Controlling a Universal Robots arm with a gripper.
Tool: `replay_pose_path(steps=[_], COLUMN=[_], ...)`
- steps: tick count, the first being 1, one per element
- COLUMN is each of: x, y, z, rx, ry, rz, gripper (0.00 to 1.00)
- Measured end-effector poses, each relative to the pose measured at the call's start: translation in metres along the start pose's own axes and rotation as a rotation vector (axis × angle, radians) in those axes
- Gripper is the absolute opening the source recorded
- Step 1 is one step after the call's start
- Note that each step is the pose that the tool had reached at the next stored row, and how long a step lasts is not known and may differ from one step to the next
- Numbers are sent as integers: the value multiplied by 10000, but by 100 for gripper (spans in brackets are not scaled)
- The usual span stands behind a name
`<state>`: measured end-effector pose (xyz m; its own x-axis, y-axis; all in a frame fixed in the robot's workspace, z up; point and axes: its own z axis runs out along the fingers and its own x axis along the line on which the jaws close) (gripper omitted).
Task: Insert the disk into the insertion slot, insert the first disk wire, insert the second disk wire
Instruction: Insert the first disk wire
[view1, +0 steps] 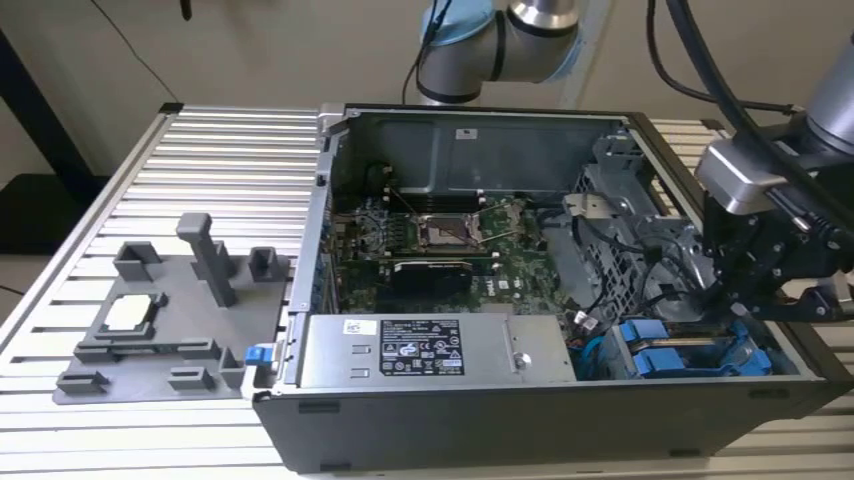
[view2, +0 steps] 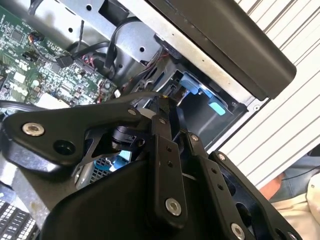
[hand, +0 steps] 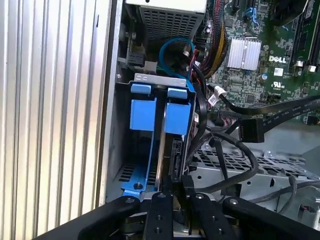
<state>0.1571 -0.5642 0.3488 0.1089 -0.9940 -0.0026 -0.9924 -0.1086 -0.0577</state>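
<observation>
First wrist view cuts off the tool (hand: 178, 183) at the disk (hand: 175, 150); grip unclear.

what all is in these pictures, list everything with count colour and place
computer case: one, dark grey, open, on the table
table: one, silver, slatted
fixture tray: one, grey, on the table at the exterior view's left
power-supply box: one, grey, labelled, inside the case
motherboard: one, green, inside the case
blue disk carriers: two, bright blue, side by side in the case's corner bay
cables: several, black, beside the carriers
blue cable: one, looped past the carriers
robot arm: one, silver-grey, behind the case
gripper: one, black, close to the carriers
</observation>
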Motion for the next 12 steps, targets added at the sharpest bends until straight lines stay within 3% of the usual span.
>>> replay_pose_path(steps=[12], x=[-10], y=[3], z=[77], rx=[4], ry=[20], rz=[263], gripper=[19])
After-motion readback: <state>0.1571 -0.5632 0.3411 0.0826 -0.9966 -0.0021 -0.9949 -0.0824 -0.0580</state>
